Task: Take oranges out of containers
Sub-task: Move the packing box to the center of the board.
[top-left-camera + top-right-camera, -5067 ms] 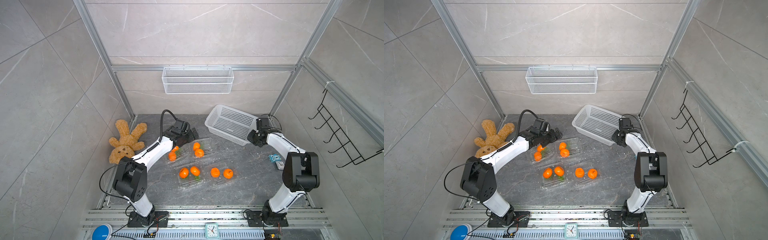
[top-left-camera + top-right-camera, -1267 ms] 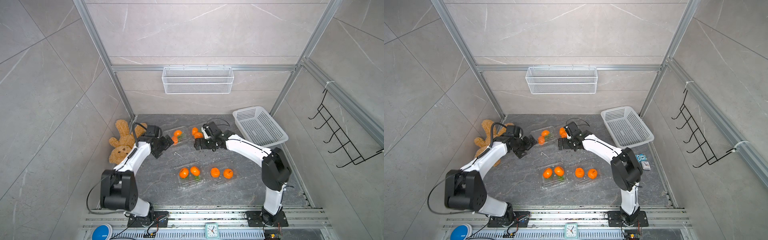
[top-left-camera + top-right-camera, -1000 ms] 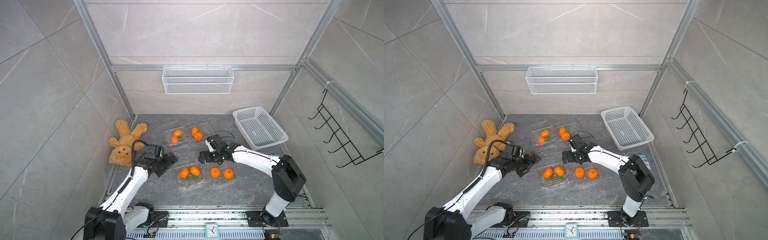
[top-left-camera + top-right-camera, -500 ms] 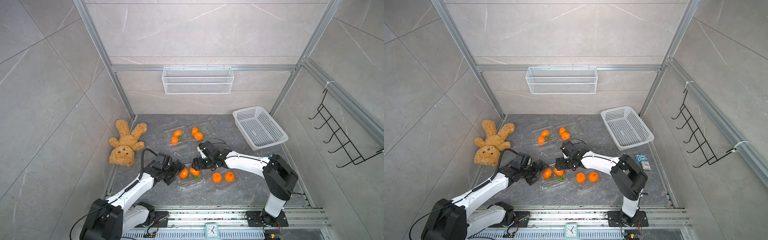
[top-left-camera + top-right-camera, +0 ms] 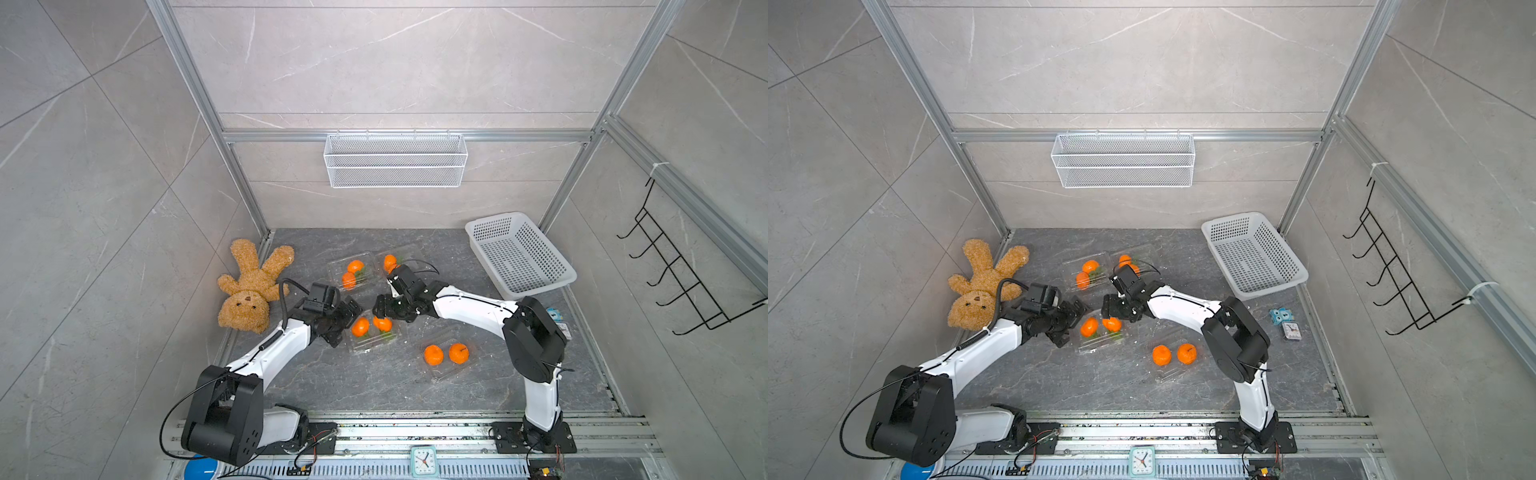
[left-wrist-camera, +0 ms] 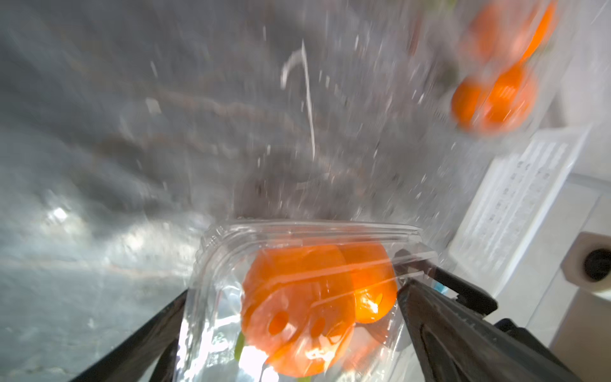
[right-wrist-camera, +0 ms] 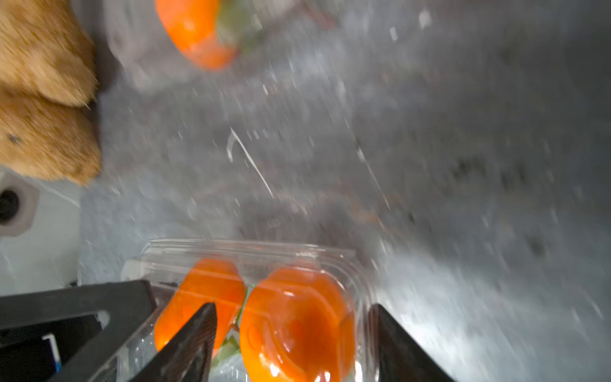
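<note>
Three clear containers lie on the dark floor and a fourth is held up between my grippers, each with oranges showing through. The front left container point(image 5: 374, 338) point(image 5: 1100, 340) holds two oranges point(image 5: 360, 326) point(image 5: 382, 323). My left gripper point(image 5: 347, 324) point(image 5: 1073, 324) point(image 6: 294, 291) is open, its jaws standing either side of this container point(image 6: 307, 238). My right gripper point(image 5: 388, 313) point(image 5: 1115, 309) point(image 7: 292, 307) reaches in from the opposite side. Its jaws are partly drawn in around the container end with one orange point(image 7: 294, 317), and a thin gap shows at one finger. The lid looks down.
A back container point(image 5: 351, 272) holds two oranges, and another point(image 5: 399, 255) sits partly behind my right arm. A front right container point(image 5: 446, 368) holds two more. A teddy bear point(image 5: 249, 286) lies left, a white perforated basket point(image 5: 519, 253) back right, and small boxes point(image 5: 1285, 322) right.
Both arms have moved in onto the front left container, the left from its left side, the right from the middle. The right gripper's jaws have widened; the left stays wide.
</note>
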You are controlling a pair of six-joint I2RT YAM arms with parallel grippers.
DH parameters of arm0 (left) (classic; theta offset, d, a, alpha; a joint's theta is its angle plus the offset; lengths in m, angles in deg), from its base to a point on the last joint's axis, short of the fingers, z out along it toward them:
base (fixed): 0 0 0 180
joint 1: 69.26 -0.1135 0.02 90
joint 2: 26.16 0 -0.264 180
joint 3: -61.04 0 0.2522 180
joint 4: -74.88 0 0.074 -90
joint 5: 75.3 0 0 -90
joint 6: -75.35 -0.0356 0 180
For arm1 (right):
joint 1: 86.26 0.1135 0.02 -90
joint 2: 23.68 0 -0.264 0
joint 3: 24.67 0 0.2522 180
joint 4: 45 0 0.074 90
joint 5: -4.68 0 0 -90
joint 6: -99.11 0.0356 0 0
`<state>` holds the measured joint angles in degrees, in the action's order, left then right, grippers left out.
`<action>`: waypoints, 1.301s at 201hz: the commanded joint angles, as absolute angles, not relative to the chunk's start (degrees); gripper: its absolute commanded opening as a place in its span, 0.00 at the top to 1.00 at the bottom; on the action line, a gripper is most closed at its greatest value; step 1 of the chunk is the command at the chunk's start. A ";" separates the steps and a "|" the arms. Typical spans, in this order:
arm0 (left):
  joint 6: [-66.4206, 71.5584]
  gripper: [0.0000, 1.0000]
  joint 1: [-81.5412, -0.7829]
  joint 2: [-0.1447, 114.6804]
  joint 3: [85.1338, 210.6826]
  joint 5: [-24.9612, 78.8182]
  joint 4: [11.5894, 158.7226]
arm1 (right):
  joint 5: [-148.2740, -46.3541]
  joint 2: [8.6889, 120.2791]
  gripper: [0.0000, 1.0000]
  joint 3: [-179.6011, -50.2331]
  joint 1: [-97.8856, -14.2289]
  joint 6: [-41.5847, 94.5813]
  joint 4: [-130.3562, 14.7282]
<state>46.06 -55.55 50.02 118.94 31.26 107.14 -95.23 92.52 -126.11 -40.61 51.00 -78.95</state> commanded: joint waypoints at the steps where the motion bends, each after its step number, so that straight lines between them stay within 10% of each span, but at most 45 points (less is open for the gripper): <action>1: 39.61 0.00 -59.94 53.02 126.47 33.33 107.98 | -97.71 98.75 0.29 -136.19 -41.91 52.27 -82.05; 70: 31.05 0.00 -65.87 63.33 137.74 32.49 115.04 | -98.80 113.15 0.17 -165.36 -44.33 48.63 -96.23; 95: 29.36 0.00 -66.75 62.96 137.58 29.51 118.49 | -98.19 107.70 0.00 -159.64 -45.78 46.03 -94.39; 166: 28.55 0.00 -66.03 53.56 135.64 23.61 122.81 | -92.99 80.30 0.00 -126.35 -53.47 38.90 -88.27; 261: 55.38 0.00 -23.92 45.33 122.91 11.83 112.28 | -90.27 52.97 0.00 -91.19 -61.75 34.90 -91.76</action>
